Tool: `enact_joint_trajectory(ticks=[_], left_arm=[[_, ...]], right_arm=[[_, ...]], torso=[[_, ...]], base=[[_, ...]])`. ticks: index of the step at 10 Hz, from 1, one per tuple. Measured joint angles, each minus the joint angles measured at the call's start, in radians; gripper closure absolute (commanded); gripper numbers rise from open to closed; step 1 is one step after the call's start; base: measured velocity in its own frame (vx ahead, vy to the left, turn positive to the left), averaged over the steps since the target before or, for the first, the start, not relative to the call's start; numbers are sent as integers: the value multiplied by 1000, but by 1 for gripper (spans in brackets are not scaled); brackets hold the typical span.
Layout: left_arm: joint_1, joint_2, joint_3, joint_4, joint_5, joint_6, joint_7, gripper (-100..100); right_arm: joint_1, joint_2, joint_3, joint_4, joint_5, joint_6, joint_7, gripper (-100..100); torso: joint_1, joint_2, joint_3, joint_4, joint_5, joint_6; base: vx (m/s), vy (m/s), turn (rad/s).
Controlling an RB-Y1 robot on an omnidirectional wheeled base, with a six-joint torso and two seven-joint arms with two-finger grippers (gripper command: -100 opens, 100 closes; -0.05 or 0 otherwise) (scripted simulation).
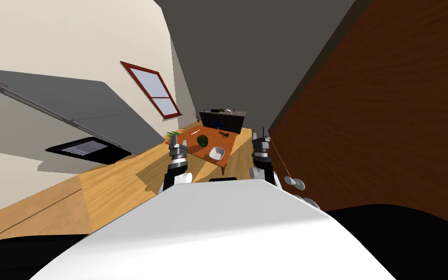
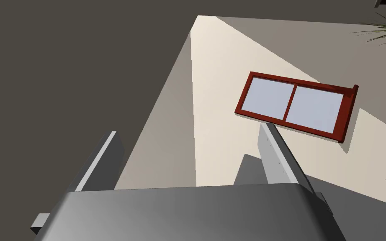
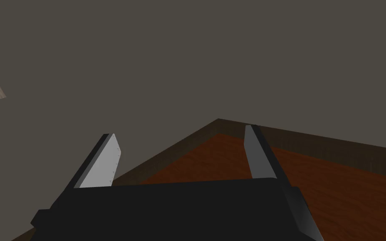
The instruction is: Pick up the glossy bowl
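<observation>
Looking down through the head view, the orange-brown table (image 1: pixel 228 142) stands ahead on the wood floor (image 1: pixel 111 184). The bowl (image 1: pixel 216 153), drawn white with a squarish rim, sits upright on the table's near end, close to the front edge. A round dark green thing (image 1: pixel 202 141) rests on the tabletop just beyond the bowl and a little to its left, near but not touching it. Farther back lies a small dark object (image 1: pixel 224 133), too small to name, and a dark cabinet (image 1: pixel 222 119) stands at the table's far end. Both arms are up in front of me: the left gripper (image 1: pixel 174 140) shows in front of the table's left corner, while the right gripper (image 1: pixel 264 132) shows off the table's right side, against the dark brown wood wall (image 1: pixel 388 121). The bowl lies between them, apart from both. Over to the left wrist view: the two fingers (image 2: pixel 278 159) stand wide apart with nothing between them. Now the right wrist view: those fingers (image 3: pixel 104 161) are spread just as wide and hold nothing.
</observation>
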Motion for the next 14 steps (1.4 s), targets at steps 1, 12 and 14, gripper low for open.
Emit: enact_joint_trajectory(ticks=[1, 12, 14], left_arm=[[-2, 23, 2, 0, 0, 8, 2, -100], [-40, 198, -16, 45, -26, 238, 14, -100], [-49, 209, -17, 52, -28, 291, 19, -100]], right_arm=[[0, 0, 0, 0, 0, 0, 0, 0], [0, 0, 0, 0, 0, 0, 0, 0], [0, 0, 0, 0, 0, 0, 0, 0]], torso=[[0, 0, 0, 0, 0, 0], [1, 3, 1, 1, 0, 0], [1, 2, 1, 1, 0, 0]], base=[[-16, 6, -9], [-35, 15, -13], [-31, 15, -14]])
